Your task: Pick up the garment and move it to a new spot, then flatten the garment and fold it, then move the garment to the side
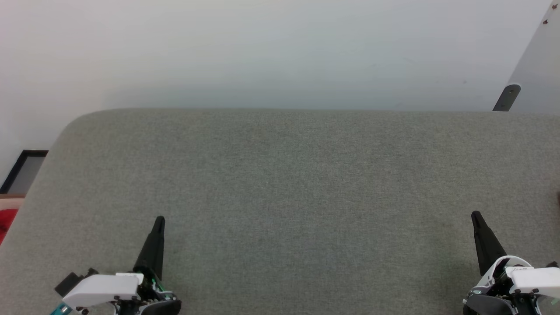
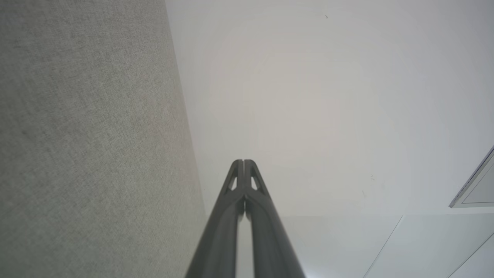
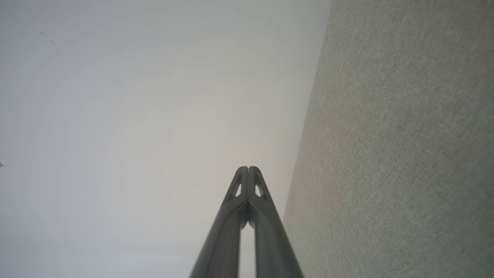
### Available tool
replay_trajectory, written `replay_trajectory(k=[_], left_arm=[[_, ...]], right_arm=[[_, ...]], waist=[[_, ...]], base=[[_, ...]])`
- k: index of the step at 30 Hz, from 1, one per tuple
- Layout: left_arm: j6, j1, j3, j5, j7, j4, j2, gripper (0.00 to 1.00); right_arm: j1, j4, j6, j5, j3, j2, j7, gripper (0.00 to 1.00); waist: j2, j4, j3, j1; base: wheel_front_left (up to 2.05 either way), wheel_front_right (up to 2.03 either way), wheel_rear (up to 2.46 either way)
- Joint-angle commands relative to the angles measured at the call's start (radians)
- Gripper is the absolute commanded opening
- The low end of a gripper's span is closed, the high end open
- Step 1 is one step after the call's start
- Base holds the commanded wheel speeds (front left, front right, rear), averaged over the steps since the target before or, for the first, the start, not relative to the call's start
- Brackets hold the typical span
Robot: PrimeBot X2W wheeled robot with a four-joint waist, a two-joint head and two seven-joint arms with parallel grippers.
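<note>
A sliver of red cloth [image 1: 6,222], which I take for the garment, lies at the far left edge of the head view, off the left side of the grey fabric-covered table [image 1: 280,175]; most of it is out of view. My left gripper [image 1: 159,220] hovers over the table's near left, shut with nothing between its fingers. Over the near right, my right gripper [image 1: 475,215] is also shut and empty. The left wrist view has the closed left gripper [image 2: 244,161] beside the table fabric [image 2: 77,135]. The right wrist view has the closed right gripper [image 3: 248,168] beside the table fabric [image 3: 405,154].
The table's far edge runs across the head view with a rounded far-left corner. Beyond it is a pale floor or wall. A dark-framed panel [image 1: 24,170] sits off the left side. At the upper right stands a grey panel with a dark bracket [image 1: 507,96].
</note>
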Motion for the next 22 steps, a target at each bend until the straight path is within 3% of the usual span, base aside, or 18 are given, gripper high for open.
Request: replay_trajectory(k=[1,22], left_arm=[[-0.005,-0.01,0.003,0.004,0.0,0.001,-0.001,0.0],[-0.005,-0.01,0.004,0.005,0.001,0.001,-0.002,0.0]], right_arm=[[-0.003,0.0,0.0,0.002,0.0,0.003,0.0,0.0],[-0.003,0.0,0.0,0.002,0.001,0.003,0.0,0.0]], waist=[[0.0,0.0,0.0,0.0],[0.0,0.0,0.0,0.0]], base=[[0.0,0.0,0.0],[0.0,0.0,0.0]])
